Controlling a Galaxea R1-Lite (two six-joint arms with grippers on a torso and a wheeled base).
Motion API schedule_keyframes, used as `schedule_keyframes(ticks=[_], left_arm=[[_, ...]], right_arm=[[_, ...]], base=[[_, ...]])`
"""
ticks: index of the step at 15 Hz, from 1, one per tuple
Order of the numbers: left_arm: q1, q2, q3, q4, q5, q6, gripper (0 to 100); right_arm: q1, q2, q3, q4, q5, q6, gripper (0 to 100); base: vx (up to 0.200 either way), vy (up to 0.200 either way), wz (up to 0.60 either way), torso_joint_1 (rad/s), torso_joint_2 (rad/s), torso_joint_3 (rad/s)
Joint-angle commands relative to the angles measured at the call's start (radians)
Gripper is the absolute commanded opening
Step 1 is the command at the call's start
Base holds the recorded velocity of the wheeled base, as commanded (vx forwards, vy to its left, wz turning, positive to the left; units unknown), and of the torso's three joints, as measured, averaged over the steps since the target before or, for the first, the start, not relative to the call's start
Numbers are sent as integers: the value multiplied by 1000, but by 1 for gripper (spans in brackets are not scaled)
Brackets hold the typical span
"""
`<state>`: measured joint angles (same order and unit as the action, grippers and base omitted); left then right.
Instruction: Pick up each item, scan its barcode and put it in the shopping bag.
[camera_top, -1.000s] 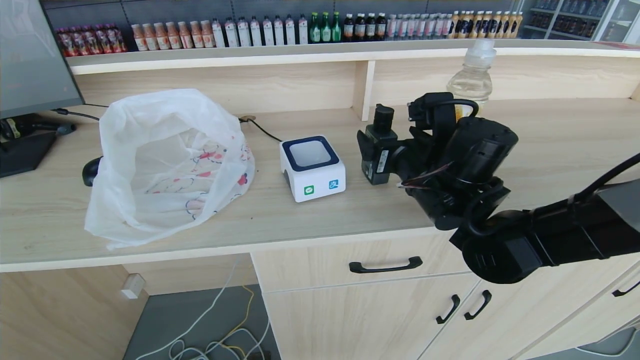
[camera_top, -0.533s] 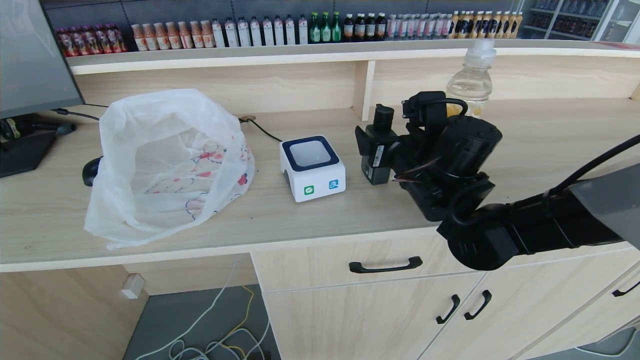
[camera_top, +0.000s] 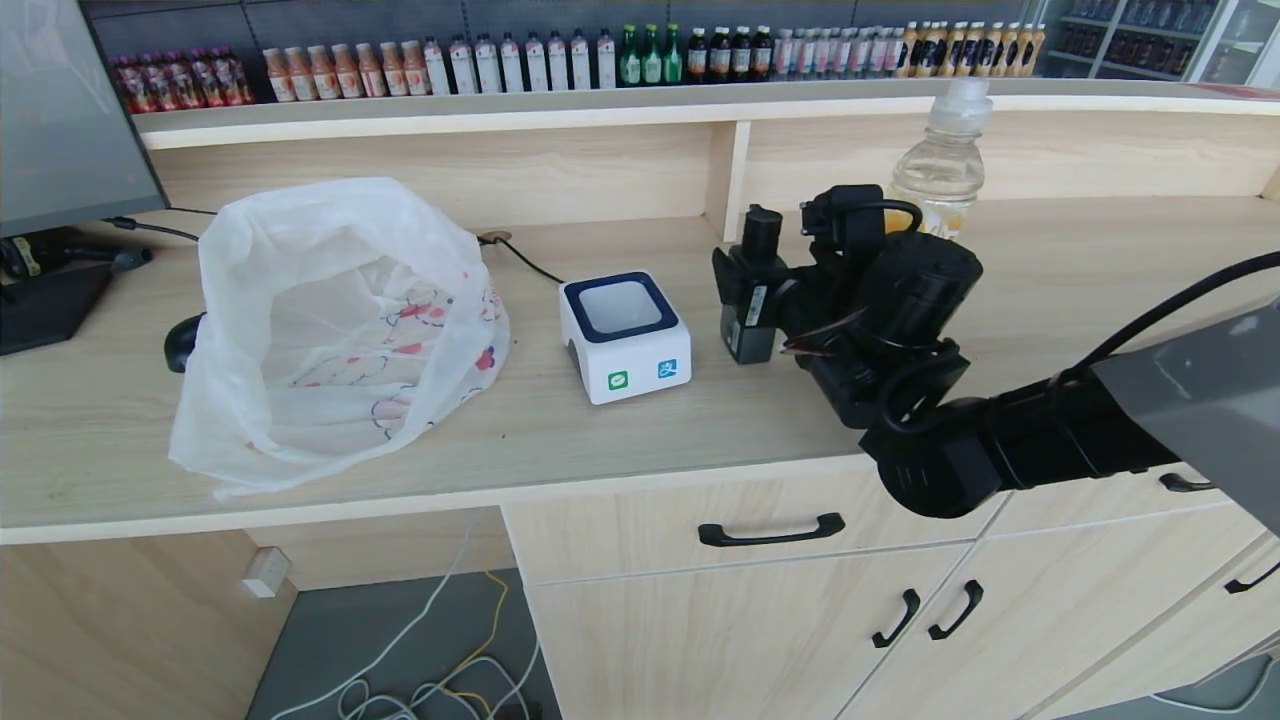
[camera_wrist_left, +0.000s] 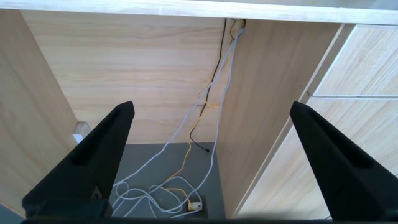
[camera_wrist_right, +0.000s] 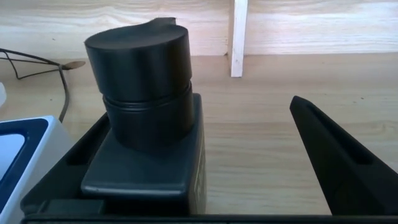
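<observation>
A black square bottle (camera_top: 750, 295) with a round cap and a white barcode label stands on the wooden counter (camera_top: 620, 440), just right of the white, blue-rimmed scanner (camera_top: 625, 335). My right gripper (camera_top: 765, 300) is open around it. In the right wrist view the bottle (camera_wrist_right: 146, 124) sits against one finger, while the other finger (camera_wrist_right: 336, 162) stands well apart from it. The open white shopping bag (camera_top: 340, 330) lies at the counter's left. My left gripper (camera_wrist_left: 211, 162) is open and empty, low beside the cabinet, above loose floor cables (camera_wrist_left: 168, 186).
A clear water bottle (camera_top: 940, 160) stands behind my right arm. An upright divider (camera_top: 730, 180) rises from the counter's back. A monitor (camera_top: 70, 110) and a black mouse (camera_top: 183, 340) are at far left. A cable (camera_top: 525, 260) runs behind the scanner. Drawers sit below.
My right arm has swung left and farther in over the counter. The black bottle has shifted slightly back and left with the gripper.
</observation>
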<state>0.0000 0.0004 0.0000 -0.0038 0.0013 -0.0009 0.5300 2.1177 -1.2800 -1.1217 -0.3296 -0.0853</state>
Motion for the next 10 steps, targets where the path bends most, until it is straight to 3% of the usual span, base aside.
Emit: schedule_keyframes(ticks=[1, 10], left_arm=[[0, 0, 0, -1, 0, -1, 100], [0, 0, 0, 1, 0, -1, 100]], right_arm=[[1, 8, 1, -1, 0, -1, 100], [1, 22, 7, -4, -5, 27, 100]], base=[[0, 0, 0, 0, 0, 0], [0, 0, 0, 0, 0, 0]])
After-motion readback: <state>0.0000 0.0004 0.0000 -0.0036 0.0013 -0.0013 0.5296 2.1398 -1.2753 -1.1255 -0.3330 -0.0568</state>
